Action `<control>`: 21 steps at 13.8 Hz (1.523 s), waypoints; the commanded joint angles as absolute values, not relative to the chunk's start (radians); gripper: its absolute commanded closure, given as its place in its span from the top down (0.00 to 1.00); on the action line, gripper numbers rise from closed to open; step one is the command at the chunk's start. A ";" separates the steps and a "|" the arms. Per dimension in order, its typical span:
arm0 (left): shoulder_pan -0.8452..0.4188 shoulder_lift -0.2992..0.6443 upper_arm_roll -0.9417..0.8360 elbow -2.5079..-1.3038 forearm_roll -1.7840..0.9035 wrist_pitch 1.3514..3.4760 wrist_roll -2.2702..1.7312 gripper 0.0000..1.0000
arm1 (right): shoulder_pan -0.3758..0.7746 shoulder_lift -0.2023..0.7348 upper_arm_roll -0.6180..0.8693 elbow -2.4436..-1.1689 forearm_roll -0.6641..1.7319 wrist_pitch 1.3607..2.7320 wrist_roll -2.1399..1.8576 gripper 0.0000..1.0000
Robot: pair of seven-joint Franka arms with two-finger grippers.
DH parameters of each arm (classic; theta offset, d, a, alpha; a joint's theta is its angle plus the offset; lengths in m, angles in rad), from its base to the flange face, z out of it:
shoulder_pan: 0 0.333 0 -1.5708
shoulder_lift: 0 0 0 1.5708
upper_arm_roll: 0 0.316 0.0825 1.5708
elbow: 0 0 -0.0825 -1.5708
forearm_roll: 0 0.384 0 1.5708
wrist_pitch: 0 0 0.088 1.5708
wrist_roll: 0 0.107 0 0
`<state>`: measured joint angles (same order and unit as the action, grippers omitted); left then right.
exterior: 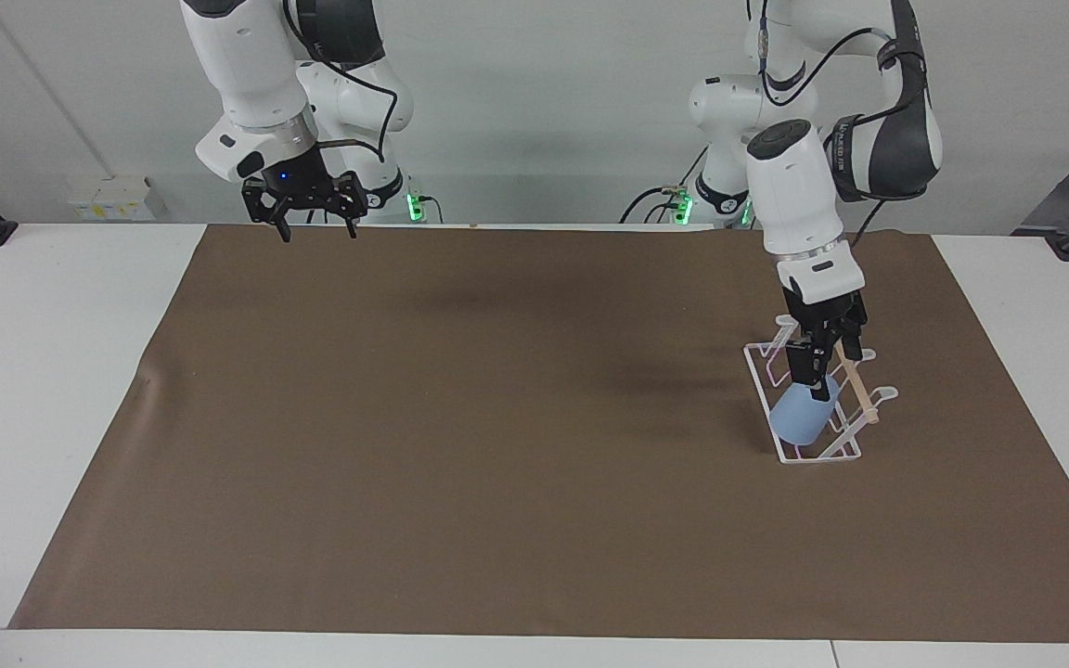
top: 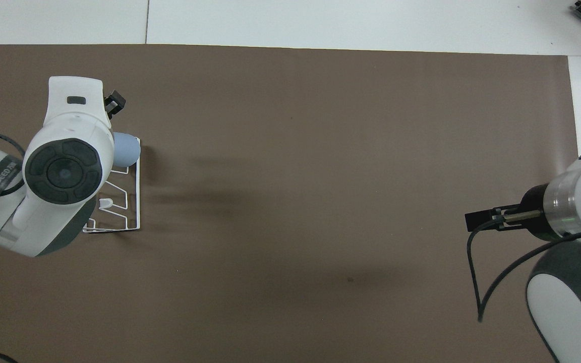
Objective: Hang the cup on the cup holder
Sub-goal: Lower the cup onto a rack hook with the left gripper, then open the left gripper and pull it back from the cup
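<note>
The light blue cup (exterior: 798,418) sits tilted, mouth down, over a prong of the white wire cup holder (exterior: 822,457), at the holder's end farther from the robots. It also shows in the overhead view (top: 127,149) on the cup holder (top: 137,201). My left gripper (exterior: 826,360) is open just above the cup, beside the wooden dowel (exterior: 861,393), and holds nothing. In the overhead view the left wrist hides most of it; one finger (top: 115,102) shows. My right gripper (exterior: 314,225) is open and empty, waiting high over the mat.
A brown mat (exterior: 497,427) covers most of the white table (exterior: 43,371). The cup holder stands toward the left arm's end of it. A small dark spot (top: 349,279) marks the mat.
</note>
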<state>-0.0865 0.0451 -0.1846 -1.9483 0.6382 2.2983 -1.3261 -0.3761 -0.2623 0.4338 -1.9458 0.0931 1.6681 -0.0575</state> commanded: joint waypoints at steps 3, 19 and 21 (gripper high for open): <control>-0.087 0.016 -0.181 -1.921 0.396 2.257 -1.061 1.00 | -0.380 -0.285 0.436 -1.971 0.100 1.690 -0.055 1.00; 0.023 -0.077 -0.132 -1.606 -0.003 1.574 -0.146 1.00 | -0.382 -0.285 0.436 -1.971 0.101 1.692 -0.057 1.00; 0.023 -0.069 -0.132 -1.597 -0.003 1.578 -0.123 1.00 | -0.382 -0.284 0.436 -1.971 0.101 1.692 -0.057 1.00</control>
